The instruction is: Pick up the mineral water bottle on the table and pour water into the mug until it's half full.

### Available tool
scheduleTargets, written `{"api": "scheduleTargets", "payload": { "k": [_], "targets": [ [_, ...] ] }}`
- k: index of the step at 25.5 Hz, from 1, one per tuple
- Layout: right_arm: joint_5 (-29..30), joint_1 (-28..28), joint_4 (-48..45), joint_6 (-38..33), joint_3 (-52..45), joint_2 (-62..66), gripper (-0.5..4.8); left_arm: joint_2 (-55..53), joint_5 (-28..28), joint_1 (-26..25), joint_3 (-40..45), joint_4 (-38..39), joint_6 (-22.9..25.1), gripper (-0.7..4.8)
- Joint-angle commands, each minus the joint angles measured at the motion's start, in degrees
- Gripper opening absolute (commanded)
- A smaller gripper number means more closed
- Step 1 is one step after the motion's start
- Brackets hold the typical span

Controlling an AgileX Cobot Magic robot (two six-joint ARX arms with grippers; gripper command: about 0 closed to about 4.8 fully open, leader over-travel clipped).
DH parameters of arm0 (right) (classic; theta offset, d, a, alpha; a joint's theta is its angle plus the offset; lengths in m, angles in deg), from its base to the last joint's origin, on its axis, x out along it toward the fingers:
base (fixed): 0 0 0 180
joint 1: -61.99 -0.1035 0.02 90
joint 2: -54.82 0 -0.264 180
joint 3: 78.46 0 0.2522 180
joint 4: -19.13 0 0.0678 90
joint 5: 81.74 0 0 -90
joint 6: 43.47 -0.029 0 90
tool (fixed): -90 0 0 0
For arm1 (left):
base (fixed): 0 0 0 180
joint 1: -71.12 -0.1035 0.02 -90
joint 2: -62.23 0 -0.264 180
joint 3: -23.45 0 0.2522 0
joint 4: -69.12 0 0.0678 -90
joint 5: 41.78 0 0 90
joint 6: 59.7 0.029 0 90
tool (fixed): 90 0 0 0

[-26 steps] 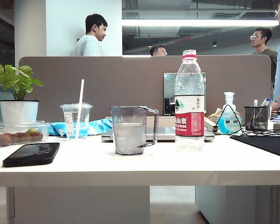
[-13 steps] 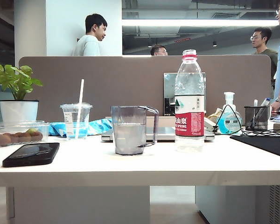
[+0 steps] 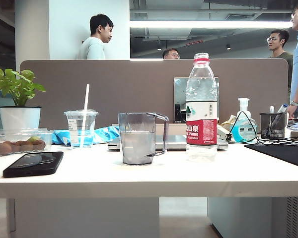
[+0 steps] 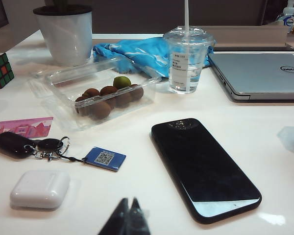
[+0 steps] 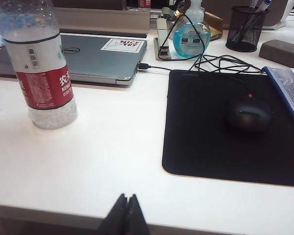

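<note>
Both my grippers sat low at the near table (image 3: pixel 139 178) edge with fingers pressed together, empty: left gripper (image 4: pixel 129 215) by the phone (image 4: pixel 206 171), right gripper (image 5: pixel 128 211) facing the mineral water bottle (image 5: pixel 39 68). Bottle stood upright, long axis vertical, cap up, just beside the mug (image 3: pixel 137 138) mid-table, off to one side ahead of my right gripper, so the right arm looked nearer. Mug already looked about half full.
</note>
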Motion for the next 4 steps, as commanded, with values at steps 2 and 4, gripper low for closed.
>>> {"api": "scheduleTargets", "payload": {
  "k": [2, 4],
  "targets": [
    [0.0, 0.0, -0.7, -0.2, -0.1, 0.0, -0.05, 0.0, 0.2, 0.0, -0.2, -0.7, -0.2, -0.04],
    [-0.1, 0.0, -0.7, -0.2, -0.1, 0.0, -0.05, 0.0, 0.3, 0.0, -0.2, -0.7, -0.2, -0.04]
  ]
}}
